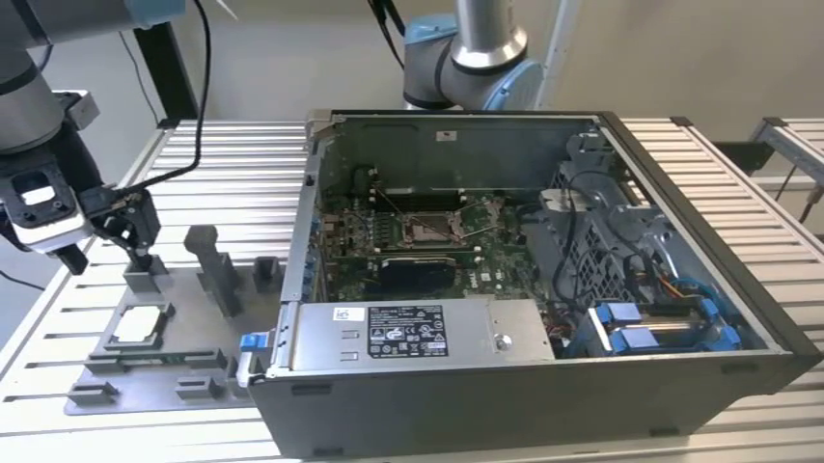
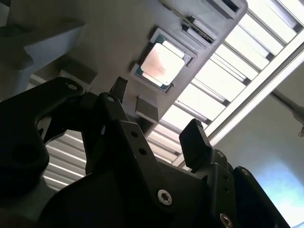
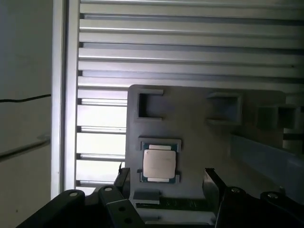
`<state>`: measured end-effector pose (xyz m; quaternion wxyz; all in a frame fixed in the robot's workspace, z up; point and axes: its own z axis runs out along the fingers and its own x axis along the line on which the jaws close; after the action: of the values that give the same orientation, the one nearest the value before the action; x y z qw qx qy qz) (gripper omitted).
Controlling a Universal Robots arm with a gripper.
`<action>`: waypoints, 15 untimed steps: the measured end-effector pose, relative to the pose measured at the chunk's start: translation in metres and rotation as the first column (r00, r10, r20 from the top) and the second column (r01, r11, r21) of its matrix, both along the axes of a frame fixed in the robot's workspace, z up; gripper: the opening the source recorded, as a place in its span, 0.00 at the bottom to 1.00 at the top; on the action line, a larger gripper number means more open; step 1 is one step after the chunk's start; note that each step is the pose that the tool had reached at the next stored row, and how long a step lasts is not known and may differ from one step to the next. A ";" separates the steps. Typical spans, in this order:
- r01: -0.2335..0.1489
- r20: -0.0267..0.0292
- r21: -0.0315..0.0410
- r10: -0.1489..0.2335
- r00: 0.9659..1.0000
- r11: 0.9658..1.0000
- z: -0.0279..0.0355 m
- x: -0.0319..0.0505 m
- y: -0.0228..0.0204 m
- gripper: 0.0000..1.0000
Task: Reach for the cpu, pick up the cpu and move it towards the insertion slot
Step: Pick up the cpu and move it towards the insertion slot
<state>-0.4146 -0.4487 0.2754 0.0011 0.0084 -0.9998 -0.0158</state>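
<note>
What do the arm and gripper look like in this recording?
The arm is silver-grey tubing with light-blue joint caps, and black cables run beside it. The gripper is matte black: two angular fingers on bolted linkage plates with small silver screw heads.

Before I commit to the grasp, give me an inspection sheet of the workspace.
Surface: slatted metal table, carrying everything.
Job's things: cpu flat in the grey fixture plate; insertion slot on the motherboard inside the open computer case.
Clutter: upright fixture blocks on the plate.
Grippers: gripper above the plate, jaws open and empty, clear of the cpu.
Cables: black cable hanging at the exterior view's left.
Surroundings: another robot arm behind the case.
</note>
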 end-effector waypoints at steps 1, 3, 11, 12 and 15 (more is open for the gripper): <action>0.000 0.000 0.000 0.000 1.000 1.000 -0.0019 0.0000 -0.0001 1.00; 0.000 0.000 0.000 0.000 1.000 1.000 -0.0056 0.0000 -0.0002 1.00; 0.000 0.000 0.000 0.000 1.000 1.000 -0.0192 -0.0001 -0.0008 1.00; 0.000 0.000 0.000 0.000 1.000 1.000 -0.0208 -0.0001 -0.0008 1.00; 0.000 0.000 0.000 0.000 1.000 1.000 -0.0227 -0.0001 -0.0009 1.00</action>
<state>-0.4147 -0.4496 0.2527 0.0012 0.0084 -0.9998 -0.0157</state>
